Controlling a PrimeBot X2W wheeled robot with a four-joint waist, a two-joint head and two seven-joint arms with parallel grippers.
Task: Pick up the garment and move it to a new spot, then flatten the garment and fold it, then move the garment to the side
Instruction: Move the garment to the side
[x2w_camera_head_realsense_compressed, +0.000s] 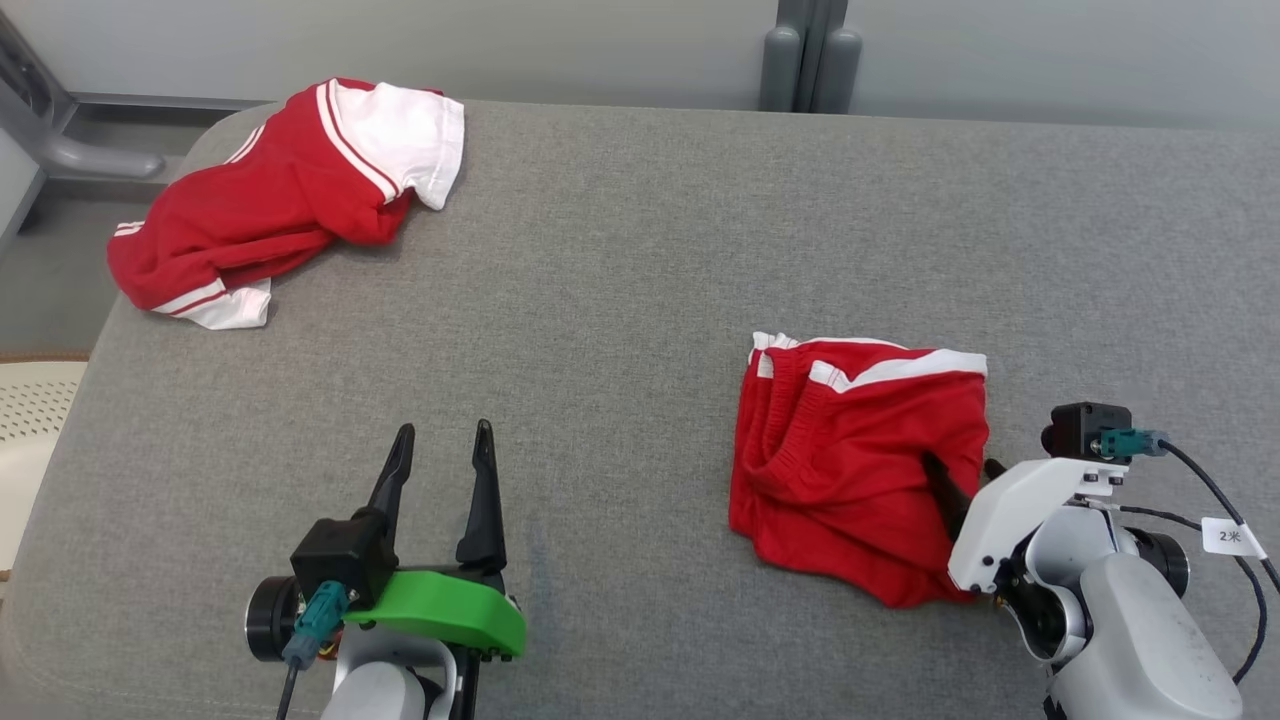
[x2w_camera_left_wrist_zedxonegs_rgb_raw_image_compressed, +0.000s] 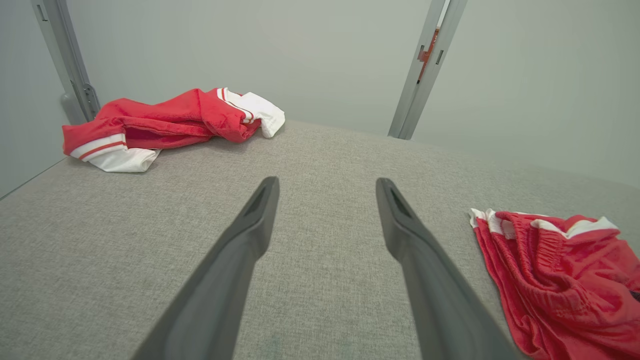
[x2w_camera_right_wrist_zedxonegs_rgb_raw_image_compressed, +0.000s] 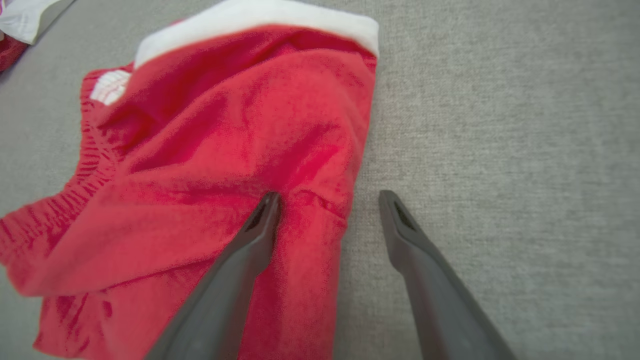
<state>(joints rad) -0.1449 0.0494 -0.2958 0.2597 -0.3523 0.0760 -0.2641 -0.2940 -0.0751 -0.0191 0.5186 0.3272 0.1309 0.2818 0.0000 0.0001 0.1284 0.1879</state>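
A pair of red shorts with white trim and an elastic waistband lies crumpled on the grey cloth-covered table, to the right of the middle. My right gripper is open low over its right edge. In the right wrist view the right gripper has one finger on the red shorts and the other over bare grey cloth. My left gripper stands open over bare table at the near left, holding nothing. In the left wrist view the left gripper points across the table, with the shorts to its right.
A second garment, a red and white shirt, lies bunched at the far left corner, and the shirt also appears from the left wrist. Grey posts stand behind the table's far edge. A cream perforated object sits off the left edge.
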